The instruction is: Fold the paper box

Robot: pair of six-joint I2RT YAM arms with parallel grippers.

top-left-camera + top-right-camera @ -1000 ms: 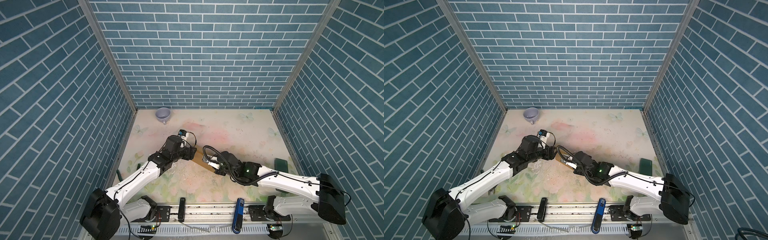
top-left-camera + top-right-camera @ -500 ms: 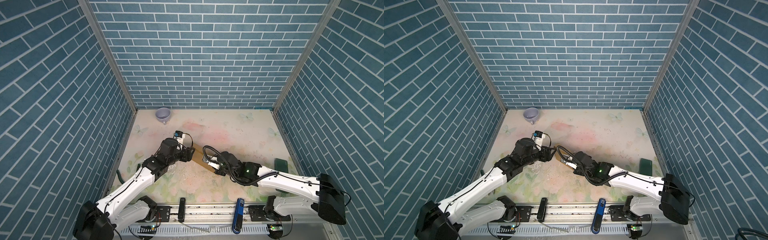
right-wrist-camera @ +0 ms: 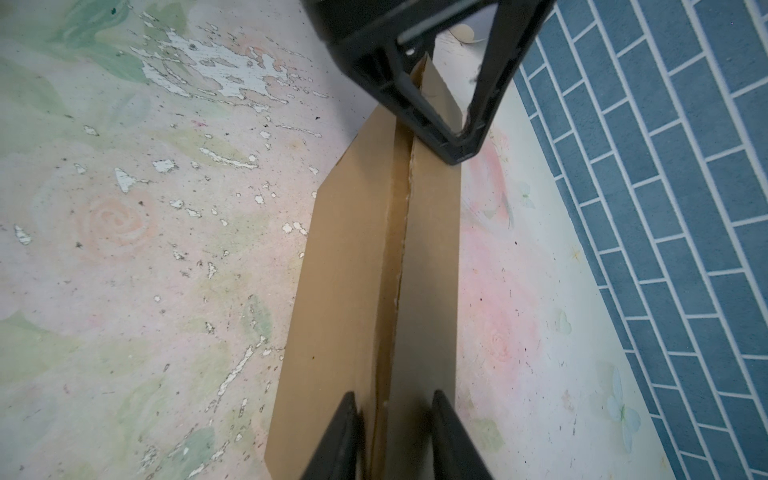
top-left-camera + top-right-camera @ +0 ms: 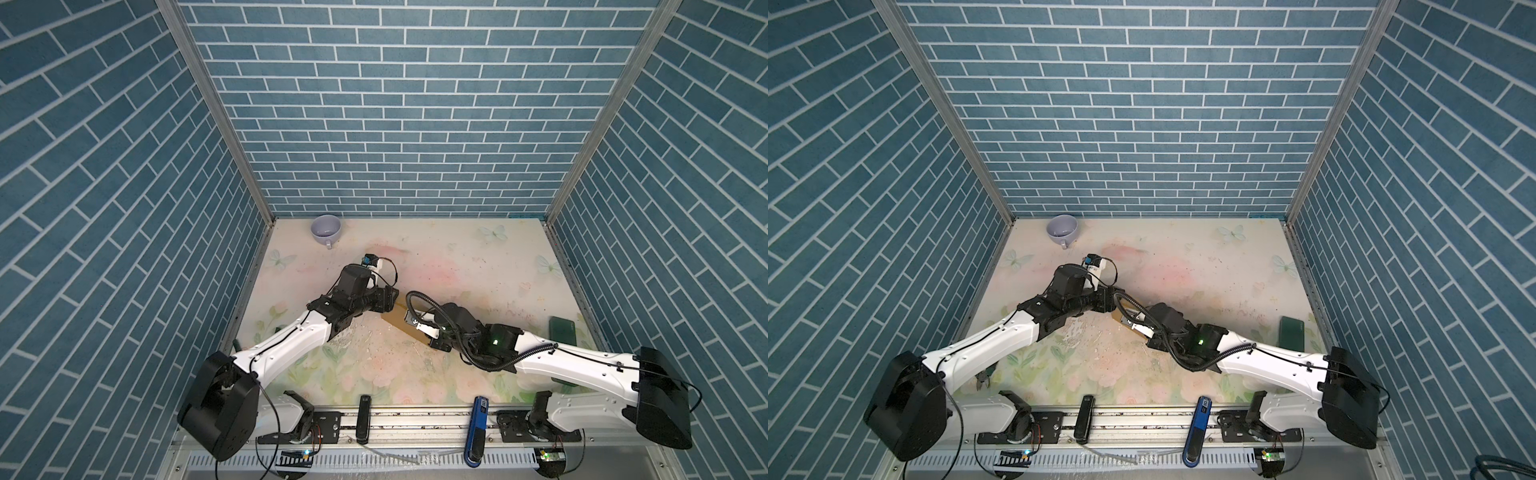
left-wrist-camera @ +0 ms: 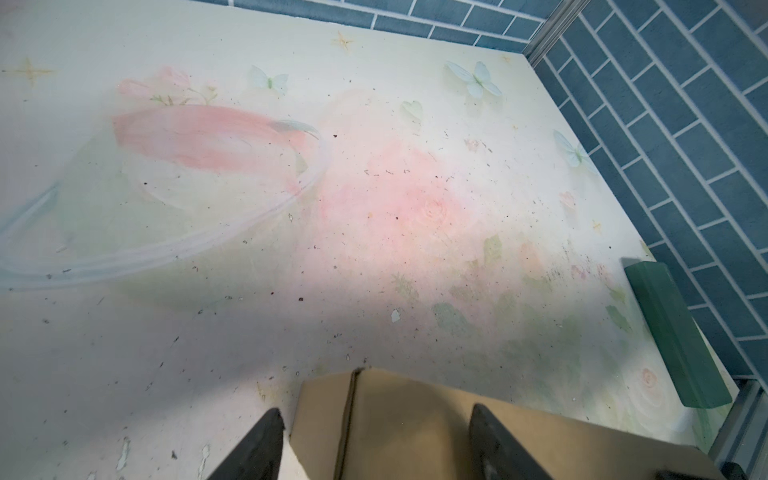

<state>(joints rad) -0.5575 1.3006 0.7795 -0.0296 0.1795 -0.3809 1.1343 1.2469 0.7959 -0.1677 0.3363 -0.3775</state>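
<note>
Walls (image 4: 395, 124) of matte blue brick-pattern panels close three sides, joined by grey metal corner strips. Below them lies the flat surface (image 4: 457, 266), printed with pale roses and butterflies. Its coating is speckled and has flaked away in white patches. Two jointed arms of glossy white shell and black housing, the left arm (image 4: 291, 345) and the right arm (image 4: 582, 365), reach toward each other at the middle.

Between their tips is the plain tan-brown cardboard paper box (image 4: 397, 324). It is matte and creased, with long panels raised to meet in a ragged ridge and one end cut at a slant. It sits about mid-surface; whether it rests there or is lifted, I cannot tell.

A dark green rectangular slab (image 4: 562, 334) lies by the right wall. A round lavender cup (image 4: 326, 228) with a handle stands in the far left corner.

The right jaws are clamped on the ridge at one end, with black fingers (image 3: 338, 449) against either panel. The left jaws stand apart, straddling the opposite end, with a gap beside one finger (image 3: 492, 83).
</note>
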